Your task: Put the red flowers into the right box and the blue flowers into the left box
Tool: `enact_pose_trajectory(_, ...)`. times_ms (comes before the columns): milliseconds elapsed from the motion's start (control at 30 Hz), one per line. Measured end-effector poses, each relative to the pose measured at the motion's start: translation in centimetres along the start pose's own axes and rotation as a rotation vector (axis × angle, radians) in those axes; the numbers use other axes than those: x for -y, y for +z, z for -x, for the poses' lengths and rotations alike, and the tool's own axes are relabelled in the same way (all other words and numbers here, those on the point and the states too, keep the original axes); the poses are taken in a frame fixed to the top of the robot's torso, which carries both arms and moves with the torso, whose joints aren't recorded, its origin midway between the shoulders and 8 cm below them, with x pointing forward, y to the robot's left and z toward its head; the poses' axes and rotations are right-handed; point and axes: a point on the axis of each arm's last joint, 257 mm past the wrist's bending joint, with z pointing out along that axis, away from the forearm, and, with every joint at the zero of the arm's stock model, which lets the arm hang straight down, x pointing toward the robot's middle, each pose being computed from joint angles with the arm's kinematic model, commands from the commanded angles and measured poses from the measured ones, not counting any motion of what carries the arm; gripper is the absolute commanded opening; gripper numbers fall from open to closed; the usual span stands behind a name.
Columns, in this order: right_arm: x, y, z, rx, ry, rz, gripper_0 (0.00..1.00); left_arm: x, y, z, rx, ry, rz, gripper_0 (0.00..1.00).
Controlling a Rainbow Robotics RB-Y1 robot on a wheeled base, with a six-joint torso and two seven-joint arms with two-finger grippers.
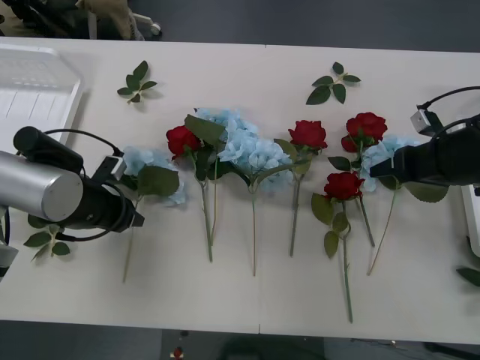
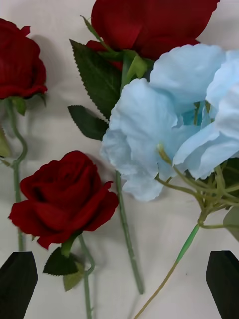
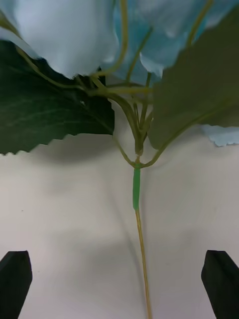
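Hovering wide open, empty: left gripper [image 3: 119,284] over leftmost blue flower's stem [image 3: 141,249]; right gripper [image 2: 119,284] over rightmost blue flower [image 2: 164,134] beside roses [image 2: 62,199]. All lay on table [image 1: 420,262].

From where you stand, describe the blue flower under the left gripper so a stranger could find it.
Start at the left box. Just right of it, under the open left gripper, lies a blue flower. Unlike the other blue flowers, it lies alone, touching no rose.

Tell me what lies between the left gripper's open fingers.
In the left wrist view, the thin stem of a blue flower runs down between the left gripper fingers, over bare white table. Nothing else lies there.
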Motion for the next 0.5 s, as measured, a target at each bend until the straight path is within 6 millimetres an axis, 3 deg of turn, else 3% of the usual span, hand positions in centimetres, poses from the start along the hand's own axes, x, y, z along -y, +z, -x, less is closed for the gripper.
enact_pose_trajectory(233,0.6,2.0,0.0,0.020,0.002,-0.019,1.00,0.5,2.2,0.1,-0.041,0.069,0.013,1.00)
enact_pose_trajectory(500,3.1,4.0,-0.4,0.029,0.019,-0.081,1.00,0.1,3.7,0.4,-0.071,0.123,0.063,1.00)
